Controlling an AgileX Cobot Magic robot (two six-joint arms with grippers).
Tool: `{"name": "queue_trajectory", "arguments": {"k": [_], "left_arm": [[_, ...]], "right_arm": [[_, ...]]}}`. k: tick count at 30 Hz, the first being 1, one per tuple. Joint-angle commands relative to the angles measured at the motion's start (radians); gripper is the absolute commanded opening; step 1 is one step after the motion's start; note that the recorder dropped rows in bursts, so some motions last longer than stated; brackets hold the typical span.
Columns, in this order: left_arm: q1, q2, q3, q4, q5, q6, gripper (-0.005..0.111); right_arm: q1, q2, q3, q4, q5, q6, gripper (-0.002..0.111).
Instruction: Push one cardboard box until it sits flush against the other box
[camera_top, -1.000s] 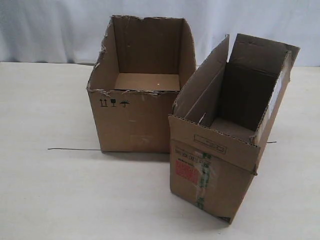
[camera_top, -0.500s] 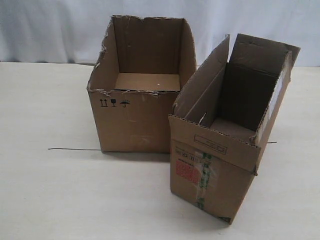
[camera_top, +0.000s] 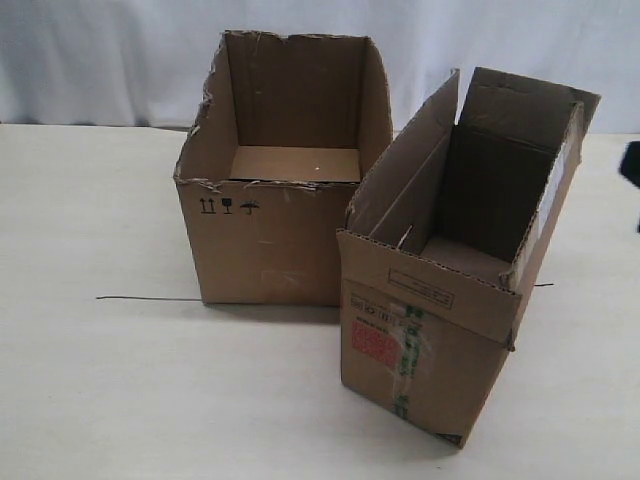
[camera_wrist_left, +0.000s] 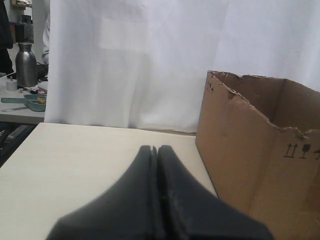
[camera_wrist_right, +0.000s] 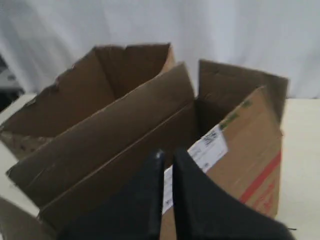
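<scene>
The narrow cardboard box (camera_top: 430, 330), with a red label and green-printed tape on its front, stands at an angle on the right, flaps upright. The other box (camera_top: 265, 240), wider, with a torn rim and black handling symbols, stands left of it; a wedge-shaped gap separates them toward the back. A dark bit of my right gripper (camera_top: 632, 165) shows at the right edge, apart from the narrow box. In the right wrist view my right gripper (camera_wrist_right: 167, 152) is shut, a thin slit between its fingers, facing the narrow box's (camera_wrist_right: 250, 145) side. My left gripper (camera_wrist_left: 154, 148) is shut, beside the other box (camera_wrist_left: 250, 150).
A thin dark wire (camera_top: 150, 298) lies on the pale table (camera_top: 100, 380) left of the wider box. A white curtain (camera_top: 100, 60) hangs behind. Past the table's edge in the left wrist view, a metal bottle (camera_wrist_left: 26, 65) stands on a side table.
A dark part of my right gripper has come into the exterior view at its right edge. Neither box has moved.
</scene>
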Motion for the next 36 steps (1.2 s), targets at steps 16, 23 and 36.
{"name": "queue_trajectory", "arguments": {"k": [16,23,36], "left_arm": [[-0.006,-0.003,0.002,0.001,-0.004,-0.006,0.000],[-0.006,-0.003,0.002,0.001,-0.004,-0.006,0.000],[-0.006,-0.003,0.002,0.003,-0.002,-0.006,0.000]], "right_arm": [[0.255,0.239,-0.313,-0.228,0.511,0.035,0.005],[0.435,0.336,-0.321,-0.228,0.457,0.035,0.005],[0.563,0.477,-0.484,-0.323,0.630,0.095,0.005]]}}
